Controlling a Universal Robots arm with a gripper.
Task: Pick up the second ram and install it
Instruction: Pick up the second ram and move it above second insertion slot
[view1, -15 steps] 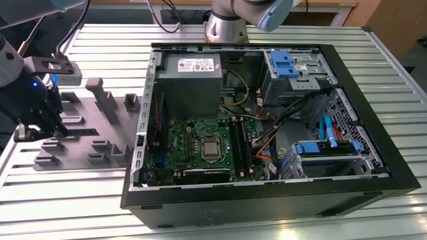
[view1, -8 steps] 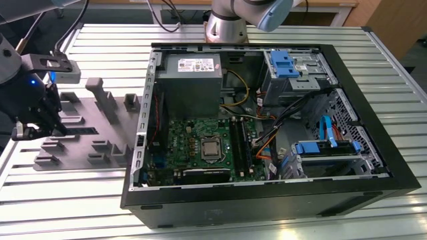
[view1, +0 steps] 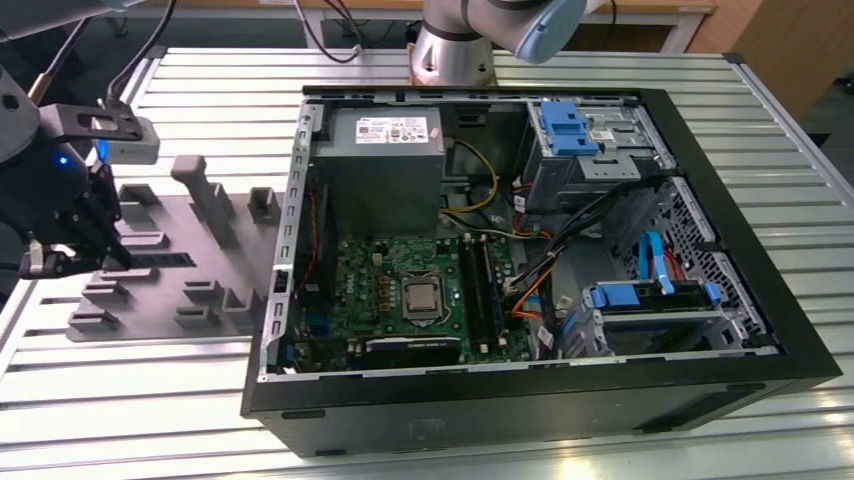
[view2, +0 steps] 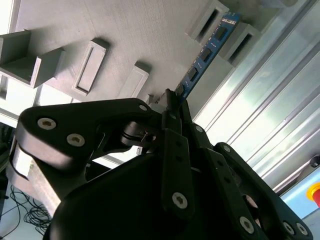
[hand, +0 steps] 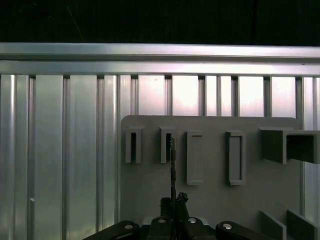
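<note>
The second ram (view2: 205, 55) is a thin stick with black chips, standing on edge over the grey fixture plate (view2: 125, 30). Its far end is in the air over the plate. My gripper (view2: 172, 100) is shut on its near end. In the first wrist view the second ram (hand: 172, 165) shows edge-on as a thin dark line running out from my gripper (hand: 172, 200). In the exterior view my gripper (view1: 67, 262) hangs at the left edge of the fixture plate (view1: 174, 210), with the second ram (view1: 163, 260) a dark strip beside it.
An open computer case (view1: 534, 400) lies to the exterior view's right of the plate. Inside are the green motherboard (view1: 387, 290), its long memory slots (view1: 487, 290), a grey power supply (view1: 380, 150), cables and blue drive brackets. The ribbed metal table (hand: 65, 150) surrounds everything.
</note>
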